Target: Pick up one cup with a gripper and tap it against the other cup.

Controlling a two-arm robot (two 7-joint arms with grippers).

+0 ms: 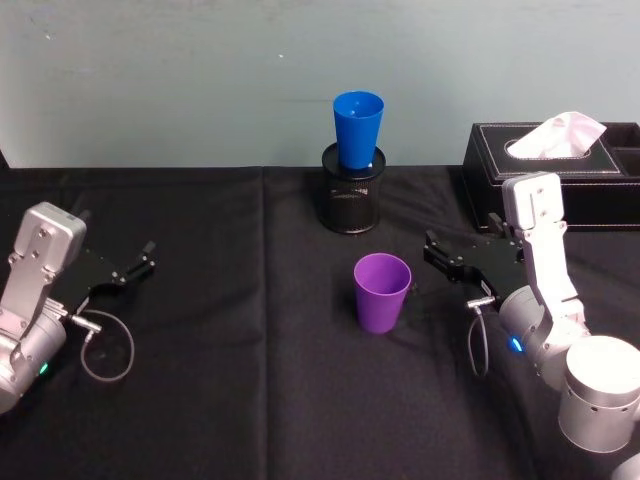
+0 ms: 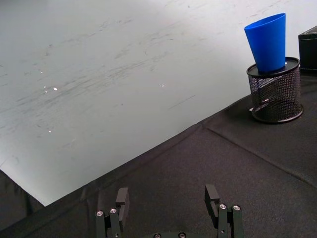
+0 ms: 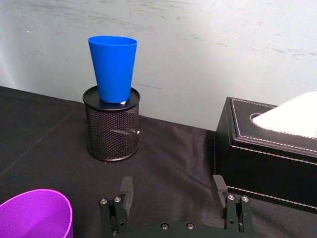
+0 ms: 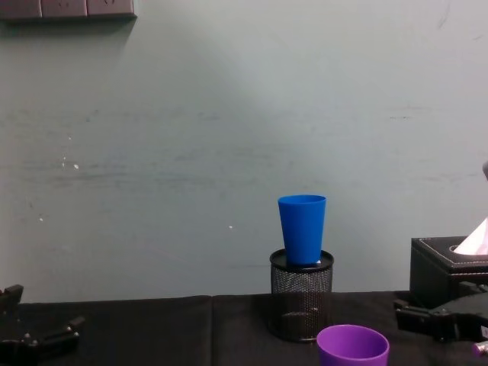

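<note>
The purple cup point(image 1: 382, 291) stands upright and open-mouthed on the black cloth at the table's middle; its rim also shows in the right wrist view point(image 3: 34, 214) and the chest view point(image 4: 352, 347). Behind it, the blue cup point(image 1: 358, 128) point(image 3: 113, 68) point(image 4: 302, 229) point(image 2: 267, 42) sits upright on the flat, closed top of a black wire-mesh pen holder point(image 1: 352, 201). My right gripper point(image 1: 432, 252) point(image 3: 173, 191) hovers open just right of the purple cup, apart from it, with nothing between its fingers. At the far left my left gripper point(image 1: 148, 258) point(image 2: 167, 198) rests open and empty.
A black leather tissue box point(image 1: 560, 175) point(image 3: 267, 153) stands at the back right, just behind my right arm. The wall runs along the table's far edge. Bare black cloth lies between the two arms, around the purple cup.
</note>
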